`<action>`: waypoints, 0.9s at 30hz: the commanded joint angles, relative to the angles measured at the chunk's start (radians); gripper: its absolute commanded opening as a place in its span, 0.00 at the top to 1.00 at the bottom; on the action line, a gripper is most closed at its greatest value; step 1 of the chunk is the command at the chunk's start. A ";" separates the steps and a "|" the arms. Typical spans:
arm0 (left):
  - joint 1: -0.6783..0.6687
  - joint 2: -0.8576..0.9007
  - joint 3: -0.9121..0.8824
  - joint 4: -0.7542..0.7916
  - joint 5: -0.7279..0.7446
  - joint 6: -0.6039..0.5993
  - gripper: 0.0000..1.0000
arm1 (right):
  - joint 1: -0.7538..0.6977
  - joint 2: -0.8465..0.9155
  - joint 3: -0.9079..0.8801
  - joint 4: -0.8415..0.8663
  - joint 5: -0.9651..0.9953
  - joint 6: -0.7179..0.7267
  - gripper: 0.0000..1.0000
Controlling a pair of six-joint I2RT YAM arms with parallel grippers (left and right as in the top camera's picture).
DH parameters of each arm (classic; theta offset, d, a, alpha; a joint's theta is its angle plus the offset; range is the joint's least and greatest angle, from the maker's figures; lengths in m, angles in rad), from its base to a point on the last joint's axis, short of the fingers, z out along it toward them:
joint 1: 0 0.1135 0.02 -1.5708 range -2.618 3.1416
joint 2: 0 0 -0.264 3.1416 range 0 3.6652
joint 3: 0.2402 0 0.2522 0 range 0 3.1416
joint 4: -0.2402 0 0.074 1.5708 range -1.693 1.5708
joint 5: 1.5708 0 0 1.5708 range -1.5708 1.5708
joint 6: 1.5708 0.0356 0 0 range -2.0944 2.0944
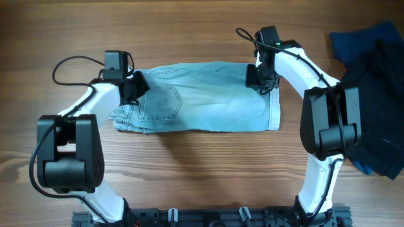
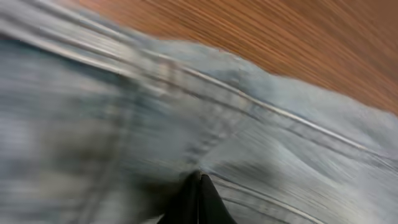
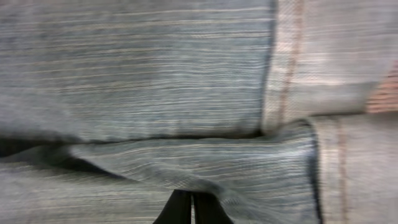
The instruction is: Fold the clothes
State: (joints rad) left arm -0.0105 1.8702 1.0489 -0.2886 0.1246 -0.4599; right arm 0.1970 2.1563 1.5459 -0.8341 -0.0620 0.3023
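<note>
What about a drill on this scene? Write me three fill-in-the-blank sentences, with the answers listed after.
1. The light blue faded denim shorts lie on a brown table made of ____.
2. The left pincer and the right pincer are each ____ on the shorts.
3. The dark navy fabric pile lies to the robot's ____ of the shorts.
Missing words: wood; shut; right.

Left tool [image 1: 136, 89] and right tool [image 1: 260, 77] are shut on the flattened denim shorts [image 1: 208, 101].
</note>
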 commanded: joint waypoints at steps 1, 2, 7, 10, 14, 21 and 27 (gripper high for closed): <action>0.056 0.024 -0.014 -0.025 -0.132 0.064 0.96 | -0.056 0.043 0.001 -0.029 0.197 0.045 0.96; 0.056 0.023 -0.014 -0.027 -0.136 0.076 0.96 | -0.063 0.043 0.002 -0.039 0.207 0.051 0.96; 0.053 -0.029 -0.014 -0.044 -0.130 0.082 0.96 | -0.082 0.011 0.026 -0.096 0.224 0.117 0.96; 0.048 -0.111 -0.014 -0.064 -0.135 0.082 0.96 | -0.082 -0.036 0.072 -0.141 0.224 0.119 0.96; 0.047 -0.283 -0.014 -0.119 -0.134 0.082 0.96 | -0.082 -0.141 0.146 -0.224 0.222 0.117 0.96; 0.047 -0.544 -0.014 -0.348 -0.012 0.037 0.95 | -0.079 -0.348 0.155 -0.330 -0.157 -0.031 0.96; 0.028 -0.513 -0.019 -0.520 0.164 0.029 0.96 | 0.008 -0.357 0.070 -0.396 -0.302 -0.093 0.96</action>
State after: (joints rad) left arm 0.0334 1.3075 1.0393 -0.7620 0.1799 -0.4133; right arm 0.1478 1.7683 1.6917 -1.2343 -0.2348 0.2668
